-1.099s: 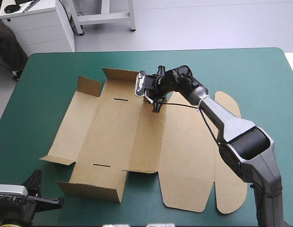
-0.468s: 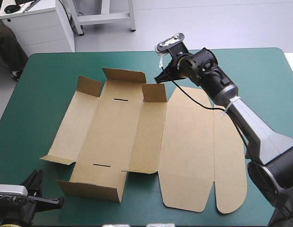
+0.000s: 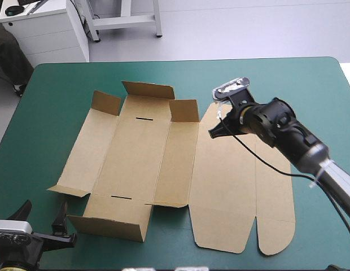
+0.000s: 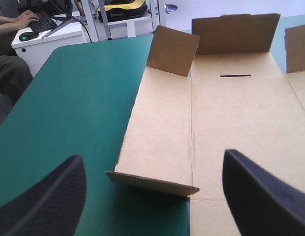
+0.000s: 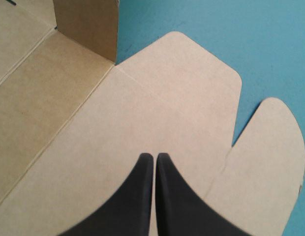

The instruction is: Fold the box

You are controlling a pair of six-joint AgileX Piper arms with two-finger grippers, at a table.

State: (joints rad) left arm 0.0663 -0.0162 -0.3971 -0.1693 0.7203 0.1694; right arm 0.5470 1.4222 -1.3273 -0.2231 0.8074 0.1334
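The brown box (image 3: 163, 164) lies mostly flat on the teal-green cover, with its short far flaps (image 3: 184, 110) upright and a low wall (image 3: 110, 226) raised at the near side. Its lid panel (image 3: 231, 180) lies flat to the right. My right gripper (image 3: 213, 133) hovers over the lid's far end, shut and holding nothing. In the right wrist view its gripper (image 5: 155, 160) forms one pointed arch above the lid (image 5: 157, 108). My left gripper (image 3: 42, 215) stands open at the table's near left corner. In its own view the left gripper (image 4: 152, 157) faces the box's left panel (image 4: 162, 128).
A raised flap (image 4: 173, 50) and the far wall (image 4: 235, 33) stand at the box's far end. Teal-green cover (image 3: 310, 90) shows around the box on every side, widest at the far right. A white cabinet (image 3: 42, 28) stands beyond the far left corner.
The right gripper left the far right flap, which now stands upright, shut, and swung right and nearer over the lid. The left gripper's fingers have spread open in place.
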